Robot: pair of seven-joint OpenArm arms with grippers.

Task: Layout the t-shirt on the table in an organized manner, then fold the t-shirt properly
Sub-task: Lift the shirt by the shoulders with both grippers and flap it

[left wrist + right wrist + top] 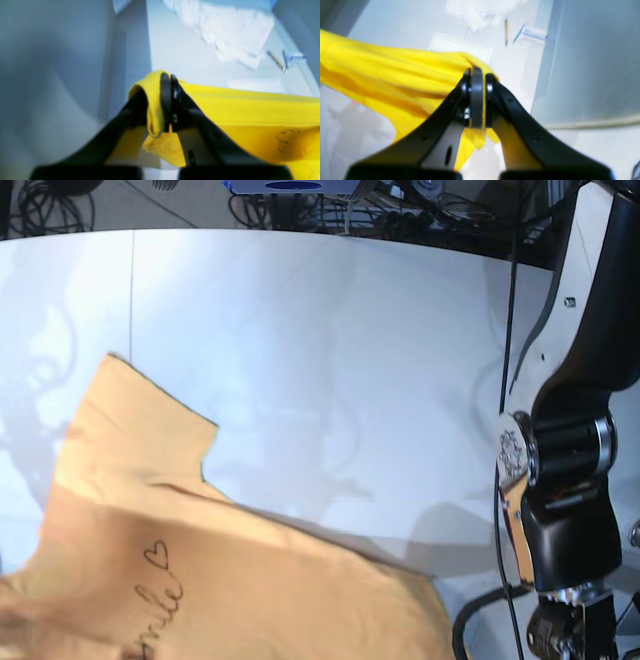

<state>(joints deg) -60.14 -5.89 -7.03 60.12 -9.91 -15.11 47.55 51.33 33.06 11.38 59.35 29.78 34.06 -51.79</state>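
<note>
The orange-yellow t-shirt [200, 570] fills the lower left of the base view, with one sleeve [130, 420] pointing to the far left and a black script mark with a small heart [155, 555] facing up. It hangs stretched over the pale table [350, 330]. In the left wrist view my left gripper [170, 82] is shut on a bunched edge of the t-shirt [250, 107], which runs off to the right. My right gripper [477, 75] is shut on another edge of the t-shirt [382, 72], which stretches away to the left. Neither gripper's fingers show in the base view.
The right arm's dark body [565, 480] stands at the right edge of the base view. Cables and dark gear [300, 200] lie beyond the table's far curved edge. A thin seam [132, 290] crosses the tabletop. A crumpled white cloth [232, 32] and pen-like items [276, 60] lie below.
</note>
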